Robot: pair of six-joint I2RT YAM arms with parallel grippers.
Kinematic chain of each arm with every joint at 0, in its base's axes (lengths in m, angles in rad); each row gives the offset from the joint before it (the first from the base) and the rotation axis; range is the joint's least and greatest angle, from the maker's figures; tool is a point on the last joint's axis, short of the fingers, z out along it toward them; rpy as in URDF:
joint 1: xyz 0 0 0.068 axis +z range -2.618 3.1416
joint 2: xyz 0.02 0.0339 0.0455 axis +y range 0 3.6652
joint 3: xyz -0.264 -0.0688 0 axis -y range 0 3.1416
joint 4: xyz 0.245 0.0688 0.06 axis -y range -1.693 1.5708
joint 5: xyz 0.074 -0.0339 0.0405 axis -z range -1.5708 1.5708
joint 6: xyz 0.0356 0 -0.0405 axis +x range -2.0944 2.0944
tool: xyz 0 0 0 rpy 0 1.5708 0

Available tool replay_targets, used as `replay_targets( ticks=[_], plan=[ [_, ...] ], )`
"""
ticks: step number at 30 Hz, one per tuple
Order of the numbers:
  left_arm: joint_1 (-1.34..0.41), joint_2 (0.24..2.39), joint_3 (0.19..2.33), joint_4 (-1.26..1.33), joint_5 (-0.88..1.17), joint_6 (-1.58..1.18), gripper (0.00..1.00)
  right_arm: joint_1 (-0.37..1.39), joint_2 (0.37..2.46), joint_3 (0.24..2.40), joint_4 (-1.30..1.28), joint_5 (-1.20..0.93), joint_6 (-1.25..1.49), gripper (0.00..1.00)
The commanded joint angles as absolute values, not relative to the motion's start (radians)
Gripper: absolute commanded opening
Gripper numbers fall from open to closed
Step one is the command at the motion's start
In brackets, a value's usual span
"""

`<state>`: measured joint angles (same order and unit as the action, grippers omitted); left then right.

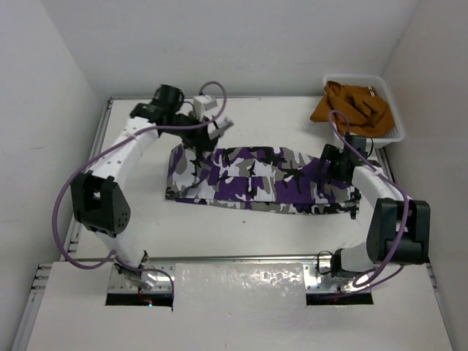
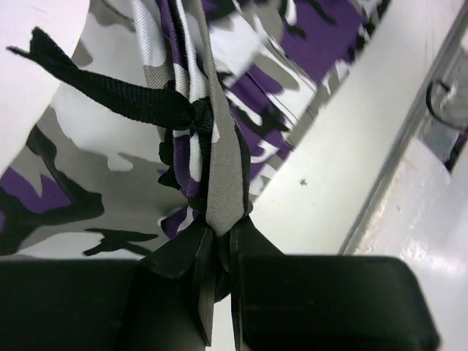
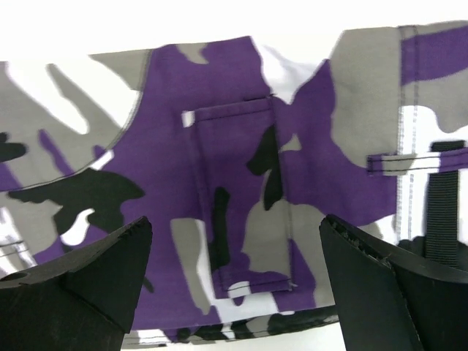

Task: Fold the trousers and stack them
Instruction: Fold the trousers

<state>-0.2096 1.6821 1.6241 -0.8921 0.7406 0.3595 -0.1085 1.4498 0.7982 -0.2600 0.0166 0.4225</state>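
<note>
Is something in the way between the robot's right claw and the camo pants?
No, nothing visible is. The right gripper hangs open just over the trousers, and only their fabric shows between its fingers. The left gripper is shut on a bunched edge of them.

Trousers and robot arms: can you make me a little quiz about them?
1. True or false: the left gripper is pinching the trousers.
2. What lies in the basket? A) orange cloth B) a shoe C) a ball
3. Fill in the gap: the right gripper is above the trousers with its fingers ____ (open or shut).

Key: 1 true; 2 A; 3 open.
</note>
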Motion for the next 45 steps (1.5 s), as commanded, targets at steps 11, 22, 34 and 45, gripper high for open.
replay_targets(
  ticks=[11,22,34,45],
  plan=[
    [-0.423,1.775,1.499,-0.629,0.606,0.167,0.00,-0.052,1.356,0.779,-0.221,0.031,0.428,0.91],
    [-0.584,1.921,1.734,-0.751,0.719,0.366,1.00,-0.035,1.370,0.839,-0.256,0.011,0.400,0.93],
    [-0.174,1.701,1.467,-0.784,0.490,0.290,0.34,0.233,1.485,1.012,-0.232,-0.072,0.383,0.68],
    [-0.048,1.730,1.144,-0.543,0.384,0.196,0.81,0.302,1.572,0.959,-0.187,-0.074,0.542,0.46]
  ],
)
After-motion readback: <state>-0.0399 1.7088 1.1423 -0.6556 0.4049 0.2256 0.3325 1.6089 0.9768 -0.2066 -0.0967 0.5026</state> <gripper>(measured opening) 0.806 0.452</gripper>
